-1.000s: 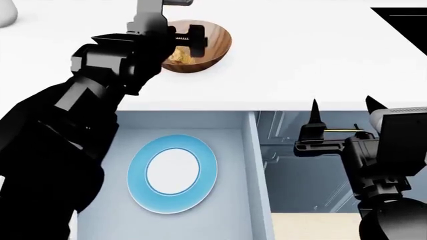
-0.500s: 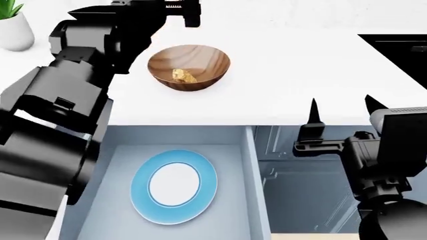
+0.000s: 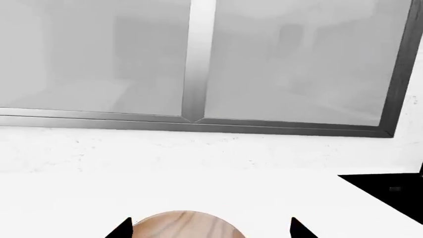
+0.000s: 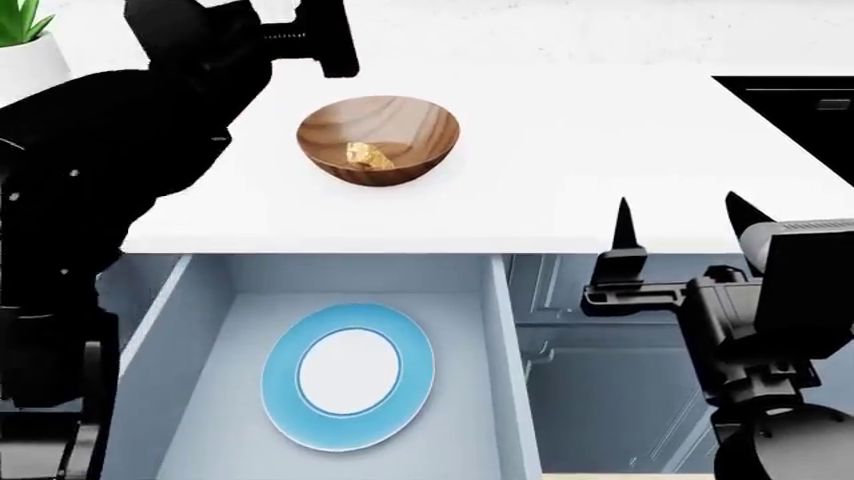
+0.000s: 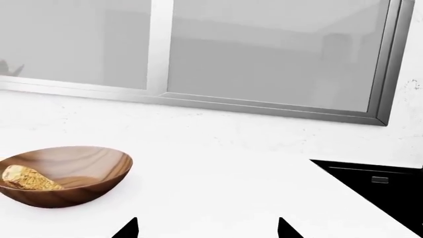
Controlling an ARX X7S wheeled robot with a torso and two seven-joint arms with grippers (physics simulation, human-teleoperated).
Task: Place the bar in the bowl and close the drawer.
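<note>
The golden bar point(image 4: 367, 155) lies inside the brown wooden bowl point(image 4: 400, 172) on the white counter. It also shows in the right wrist view point(image 5: 26, 179), in the bowl point(image 5: 73, 196). My left gripper point(image 4: 320, 45) is open and empty, raised in front and left of the bowl. Only the bowl's rim point(image 3: 185, 225) shows between its fingertips in the left wrist view. My right gripper point(image 4: 678, 215) is open and empty at the counter's front edge, right of the drawer. The blue-grey drawer point(image 4: 514, 350) stands pulled open below the counter.
A plate with a light blue rim point(image 4: 350, 375) lies in the drawer. A black sink point(image 4: 801, 100) is set in the counter at the right. A potted plant point(image 4: 27, 55) stands at the far left. A window point(image 5: 264, 54) runs behind the counter.
My left arm has lifted away from the bowl and drawn back to the left, empty. The bar now lies uncovered in the bowl. The right arm has not moved.
</note>
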